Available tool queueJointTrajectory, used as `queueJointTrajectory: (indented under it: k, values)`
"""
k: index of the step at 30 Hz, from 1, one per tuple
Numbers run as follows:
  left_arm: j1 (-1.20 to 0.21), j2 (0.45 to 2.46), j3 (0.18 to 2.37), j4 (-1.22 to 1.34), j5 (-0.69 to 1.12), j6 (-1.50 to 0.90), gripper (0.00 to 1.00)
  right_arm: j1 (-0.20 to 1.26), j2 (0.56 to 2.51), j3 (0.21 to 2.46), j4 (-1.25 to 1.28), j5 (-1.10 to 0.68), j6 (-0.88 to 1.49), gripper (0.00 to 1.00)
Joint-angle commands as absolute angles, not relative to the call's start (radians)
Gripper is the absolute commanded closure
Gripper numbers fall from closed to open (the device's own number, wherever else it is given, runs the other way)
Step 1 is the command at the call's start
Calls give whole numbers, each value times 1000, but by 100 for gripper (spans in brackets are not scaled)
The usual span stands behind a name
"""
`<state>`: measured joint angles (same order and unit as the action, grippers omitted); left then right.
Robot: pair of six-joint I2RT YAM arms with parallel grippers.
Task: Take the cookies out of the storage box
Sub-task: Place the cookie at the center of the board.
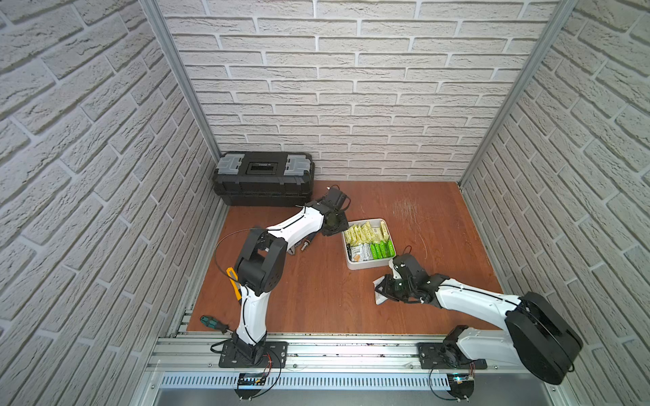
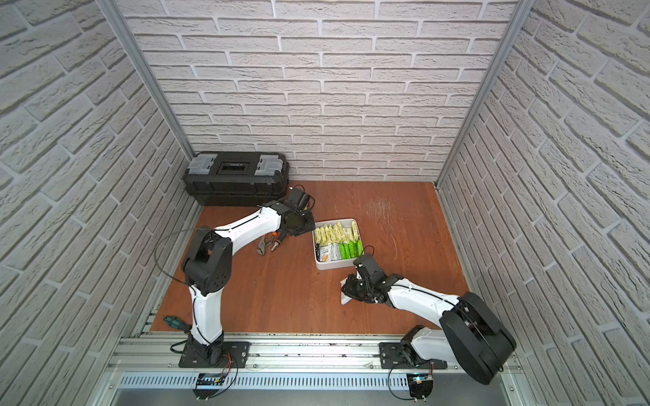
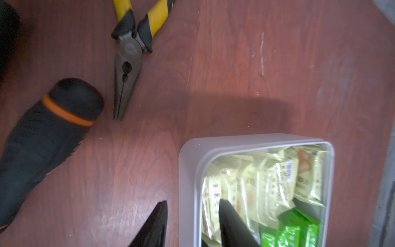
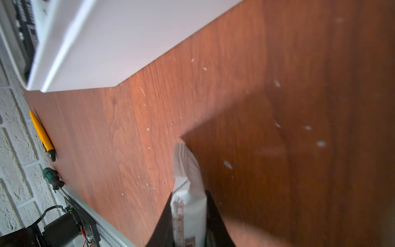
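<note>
Many cookies, pale yellow, green and white, stand packed in the storage box in the middle of the table. On the left arm the jaws stand partly open astride the box's wall, one finger among the yellow packets, the other outside, holding nothing. On the right arm the jaws are pinched on a white packet, near the box's front corner.

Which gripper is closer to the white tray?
Left. The left gripper straddles the tray wall, one finger over the packets inside. The right gripper, holding a white packet, is over the table off the tray's near corner.
</note>
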<state>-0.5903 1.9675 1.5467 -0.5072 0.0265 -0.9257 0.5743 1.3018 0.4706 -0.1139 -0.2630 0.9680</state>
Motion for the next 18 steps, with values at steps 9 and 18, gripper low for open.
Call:
queueJointTrajectory:
  k: [9, 18]
  values:
    - [-606, 1706, 1309, -367, -75, -1072, 54, 584, 1317, 538, -286, -184, 877, 56]
    - [-602, 1573, 1156, -312, -78, -1095, 53, 583, 1134, 634, -579, -54, 806, 48]
